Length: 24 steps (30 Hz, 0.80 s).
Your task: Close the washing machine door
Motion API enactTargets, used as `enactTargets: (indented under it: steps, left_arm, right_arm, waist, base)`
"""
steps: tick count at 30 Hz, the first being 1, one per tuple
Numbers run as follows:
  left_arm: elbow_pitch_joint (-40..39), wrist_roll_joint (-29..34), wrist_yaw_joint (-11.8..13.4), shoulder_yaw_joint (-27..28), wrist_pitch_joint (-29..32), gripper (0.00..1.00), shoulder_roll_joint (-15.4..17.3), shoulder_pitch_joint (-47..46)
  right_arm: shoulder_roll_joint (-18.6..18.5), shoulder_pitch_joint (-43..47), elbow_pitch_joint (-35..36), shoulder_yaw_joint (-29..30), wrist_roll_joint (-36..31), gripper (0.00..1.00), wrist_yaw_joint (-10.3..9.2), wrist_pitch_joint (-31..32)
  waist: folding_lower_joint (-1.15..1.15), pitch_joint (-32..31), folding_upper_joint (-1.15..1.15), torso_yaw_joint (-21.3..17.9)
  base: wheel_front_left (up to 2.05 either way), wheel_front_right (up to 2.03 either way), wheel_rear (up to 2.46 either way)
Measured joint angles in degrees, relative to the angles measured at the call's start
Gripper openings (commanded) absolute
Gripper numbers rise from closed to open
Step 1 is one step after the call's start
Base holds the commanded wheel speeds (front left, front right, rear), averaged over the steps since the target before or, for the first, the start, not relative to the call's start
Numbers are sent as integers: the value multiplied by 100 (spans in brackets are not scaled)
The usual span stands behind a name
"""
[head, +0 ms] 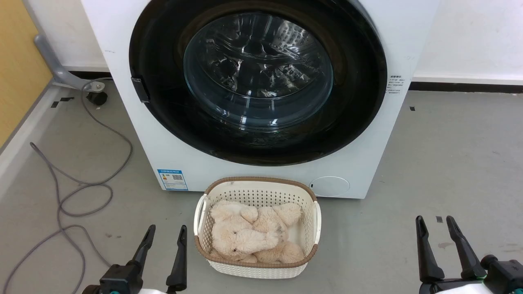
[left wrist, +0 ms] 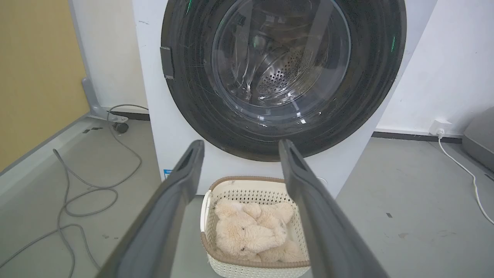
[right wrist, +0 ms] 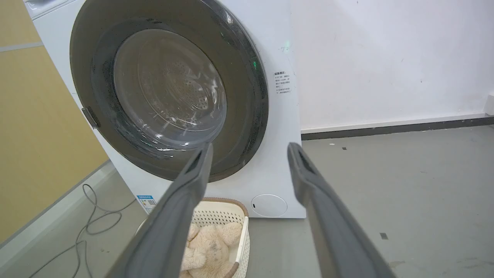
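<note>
Grey floor (head: 449, 163) runs up to a white wall, with a yellow panel (head: 16, 61) along the left edge. On this floor, against the wall, stands the washing machine (head: 118, 102), a white box facing the robot. The washing machine door (head: 258, 77) lies flat against the machine's front, its wide black rim ringing the clear glass bowl; through the glass in the left wrist view the perforated steel drum (left wrist: 283, 75) shows. A small dark catch (head: 140, 89) sits on the rim's left side. A blue label (head: 172, 179) is at the machine's lower left corner and a round white cover (head: 329, 186) at its lower right.

Just before the machine's foot sits a white basket (head: 257, 192) with a brown rim, holding a cream plush toy (head: 253, 237). Grey cables (head: 81, 192) loop over the floor on the left.

The left pincer (head: 167, 227) hovers low beside the basket's left side, fingers apart and empty. The right pincer (head: 434, 219) hangs well to the basket's right, its fingers likewise spread and holding nothing. Neither touches the door.
</note>
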State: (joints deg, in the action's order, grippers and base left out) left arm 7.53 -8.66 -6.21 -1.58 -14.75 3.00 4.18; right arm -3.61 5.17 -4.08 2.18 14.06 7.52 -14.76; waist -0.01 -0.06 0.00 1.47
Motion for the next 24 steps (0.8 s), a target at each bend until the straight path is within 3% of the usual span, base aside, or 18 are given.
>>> enactTargets:
  steps: [5,6,24]
  left_arm:
    - [-85,8,-1,47,0,100,-1,-1]
    - [-107,5,-1,51,1,0,0,-3]
    - [-156,53,57,56,187,0,0,-5]
  right_arm:
    - [12,7,23,3,-8,100,0,0]
    - [12,7,21,2,-4,0,1,1]
    - [12,-9,31,-21,-151,0,1,178]
  waist:
    - [0,10,0,9]
    - [0,12,0,10]
    - [0,12,0,-10]
  base:
    - [0,0,0]
    - [0,0,0]
    - [0,0,0]
